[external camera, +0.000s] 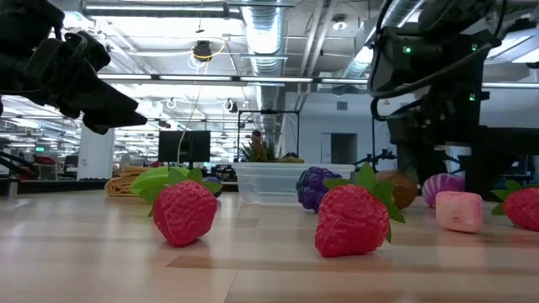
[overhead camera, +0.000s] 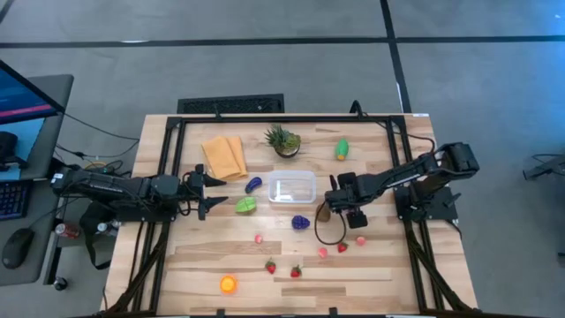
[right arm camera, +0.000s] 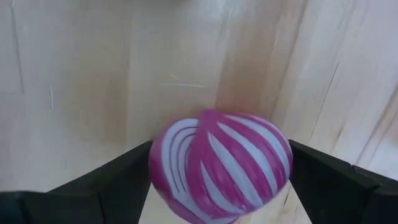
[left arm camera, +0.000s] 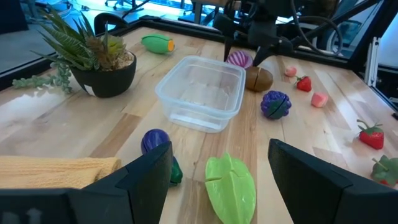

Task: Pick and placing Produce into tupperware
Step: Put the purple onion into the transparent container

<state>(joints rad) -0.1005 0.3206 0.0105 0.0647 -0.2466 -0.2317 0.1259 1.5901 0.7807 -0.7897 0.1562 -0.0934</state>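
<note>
- Right pincer (right arm camera: 217, 180): spread as wide as it goes, fingers flanking a purple-and-white striped onion (right arm camera: 219, 167); contact not yet evident, so nothing counted as held.
- Onion: just beside the tupperware (overhead camera: 292, 187), on the side toward the right arm, resting on the worktop (overhead camera: 371, 274).
- Likely handling, as a guess: hollow toy plastic, light and stiff, glossy and rounded, so prone to squirt out under a skewed squeeze. Best taken across the widest belly, fingers level and centred, with modest force.
- Just next to the onion, a brown kiwi-like piece (left arm camera: 258, 78); close enough to be nudged during closing.
- Tupperware: clear, thin-walled, empty by the look of it, light enough to slide if bumped on the rim.
- Also on the worktop: purple grape bunch (overhead camera: 301, 222), green leafy piece (overhead camera: 246, 205), purple eggplant (overhead camera: 254, 184), strawberries (overhead camera: 271, 265), an orange (overhead camera: 229, 283), corn cob (overhead camera: 342, 148).
- Left pincer (overhead camera: 205, 193): partly spread, empty, waiting on the tupperware's opposite side, near the green leafy piece.
</note>
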